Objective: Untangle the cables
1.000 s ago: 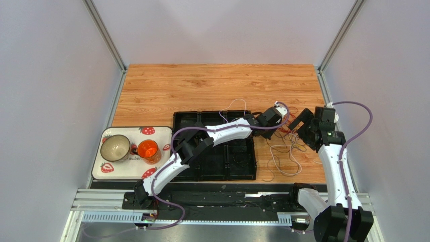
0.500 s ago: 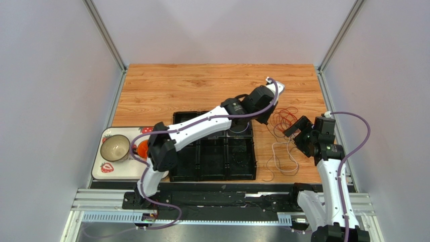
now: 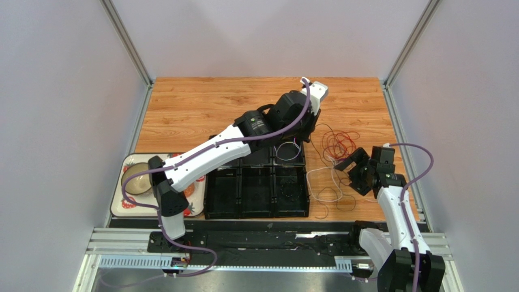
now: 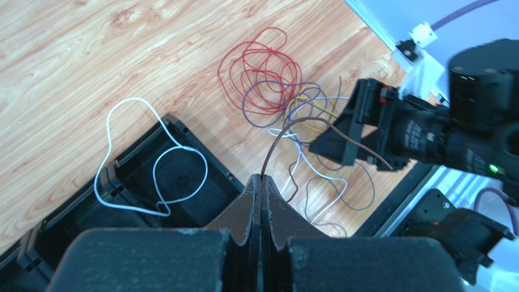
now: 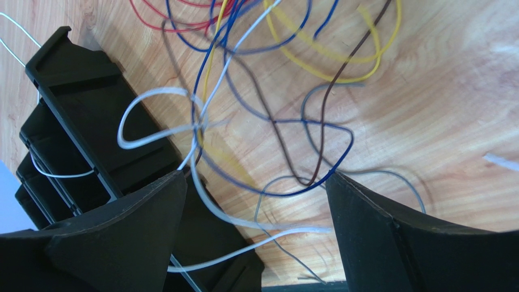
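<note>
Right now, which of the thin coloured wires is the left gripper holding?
The thin brown wire: it alone runs into the shut left gripper, while the red coil and the white loop lie free.

No words, numbers or brand names can be read in any of the views. The flat white tray with red strawberry pictures (image 3: 131, 208) shows only pictures on the part that can be seen.
</note>
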You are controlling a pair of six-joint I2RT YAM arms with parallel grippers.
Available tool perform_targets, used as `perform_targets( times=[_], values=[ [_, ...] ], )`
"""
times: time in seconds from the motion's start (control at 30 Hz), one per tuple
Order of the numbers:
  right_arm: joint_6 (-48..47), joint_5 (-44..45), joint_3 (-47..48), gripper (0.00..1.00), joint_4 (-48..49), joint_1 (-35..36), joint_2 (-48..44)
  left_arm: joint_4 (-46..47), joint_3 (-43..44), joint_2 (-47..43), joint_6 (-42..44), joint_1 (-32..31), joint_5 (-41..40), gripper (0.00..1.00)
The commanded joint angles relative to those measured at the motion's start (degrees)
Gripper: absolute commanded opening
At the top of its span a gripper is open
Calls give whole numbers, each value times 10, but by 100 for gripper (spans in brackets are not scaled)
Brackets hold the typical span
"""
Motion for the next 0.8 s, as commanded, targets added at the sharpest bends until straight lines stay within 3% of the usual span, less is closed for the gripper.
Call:
perform_targets(
  times=[0.0, 0.3, 0.6, 0.77],
  values=[
    [25, -25, -16, 86, 87, 4, 27, -13, -11, -57, -2, -2, 9, 0],
    [48, -59, 4, 88, 157, 47, 113, -9, -22, -84, -5, -2, 39, 0],
    [85, -55, -10, 88, 186, 90, 53, -5, -25, -63, -9, -2, 44, 0],
    [103, -66, -22, 88, 236, 107, 84, 7, -19, -64, -9, -1, 59, 0]
  ],
)
